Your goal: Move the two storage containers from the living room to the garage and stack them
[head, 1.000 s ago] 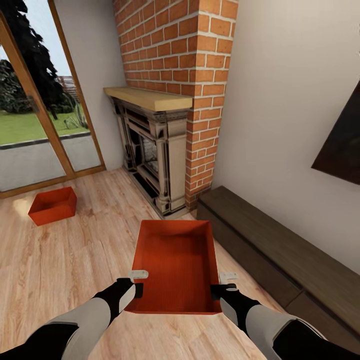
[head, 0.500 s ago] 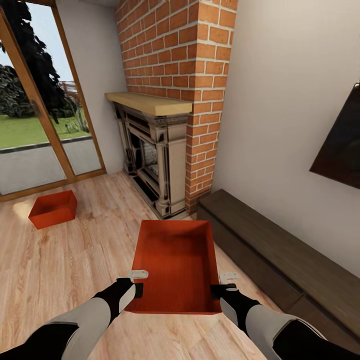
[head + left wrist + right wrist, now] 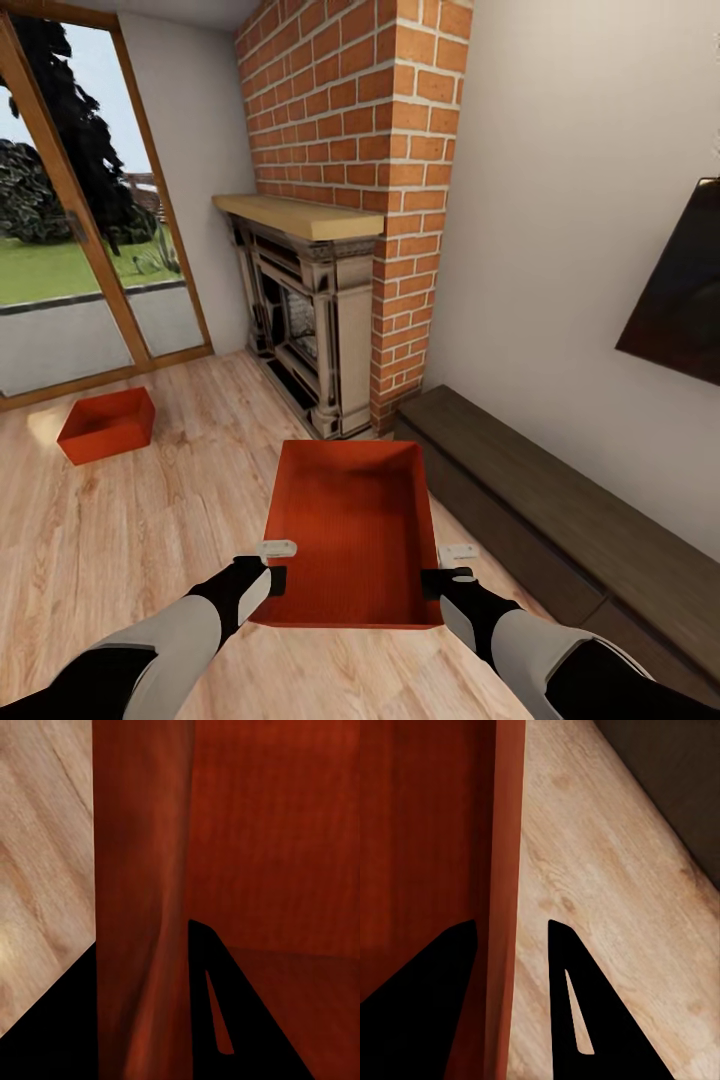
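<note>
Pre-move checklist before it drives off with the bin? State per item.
1. Left gripper on the held container: ok, the left wrist view shows a finger on each side of the wall.
2. Right gripper on the opposite wall: ok, fingers straddle the wall in the right wrist view.
3. Container level: ok, it looks even between both arms.
4. Container contents: ok, the inside shows bare.
5. Second container: not ok, it sits on the wood floor by the glass door.
6. Clearance on the right: cannot tell, the low dark bench lies close to the right arm.
</note>
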Controlling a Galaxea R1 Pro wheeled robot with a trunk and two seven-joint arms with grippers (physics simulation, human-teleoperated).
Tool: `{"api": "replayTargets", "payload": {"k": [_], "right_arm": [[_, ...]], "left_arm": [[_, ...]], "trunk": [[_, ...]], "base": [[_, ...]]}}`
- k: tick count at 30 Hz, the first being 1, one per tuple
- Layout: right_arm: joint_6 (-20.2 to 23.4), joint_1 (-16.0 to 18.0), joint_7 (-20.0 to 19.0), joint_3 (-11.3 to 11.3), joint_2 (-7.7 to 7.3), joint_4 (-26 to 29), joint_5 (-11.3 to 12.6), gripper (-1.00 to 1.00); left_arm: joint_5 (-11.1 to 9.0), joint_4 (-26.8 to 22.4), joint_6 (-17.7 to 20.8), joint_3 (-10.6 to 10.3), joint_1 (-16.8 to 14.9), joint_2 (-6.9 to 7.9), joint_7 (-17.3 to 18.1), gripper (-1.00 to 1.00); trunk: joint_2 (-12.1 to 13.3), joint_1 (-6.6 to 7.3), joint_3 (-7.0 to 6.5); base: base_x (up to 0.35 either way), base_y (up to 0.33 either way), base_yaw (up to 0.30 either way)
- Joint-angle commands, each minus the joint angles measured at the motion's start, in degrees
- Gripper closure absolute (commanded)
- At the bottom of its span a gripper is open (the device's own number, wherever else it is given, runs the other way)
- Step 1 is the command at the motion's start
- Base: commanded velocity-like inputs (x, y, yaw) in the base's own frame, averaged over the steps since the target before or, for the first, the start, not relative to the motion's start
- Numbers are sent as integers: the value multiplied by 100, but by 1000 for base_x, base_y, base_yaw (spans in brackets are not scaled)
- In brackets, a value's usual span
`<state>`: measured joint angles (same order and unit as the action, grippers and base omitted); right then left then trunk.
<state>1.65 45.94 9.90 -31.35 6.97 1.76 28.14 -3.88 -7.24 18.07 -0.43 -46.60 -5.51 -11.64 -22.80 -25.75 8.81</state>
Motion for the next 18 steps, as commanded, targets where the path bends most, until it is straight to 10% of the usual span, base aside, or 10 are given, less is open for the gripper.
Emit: {"api": "replayTargets", "payload": {"k": [1,18], "right_arm": [[20,3,29,-108,33,-9,95,100],[20,3,30,-109,33,-9,95,100]], "left_arm": [[168,-32,47,25,-4,-2,-57,100],[168,-40,47,25,-5,-2,-33,100]], "trunk": [[-12,-3,2],[-12,-3,-151]], "base": [[0,0,0],[0,0,0]]}}
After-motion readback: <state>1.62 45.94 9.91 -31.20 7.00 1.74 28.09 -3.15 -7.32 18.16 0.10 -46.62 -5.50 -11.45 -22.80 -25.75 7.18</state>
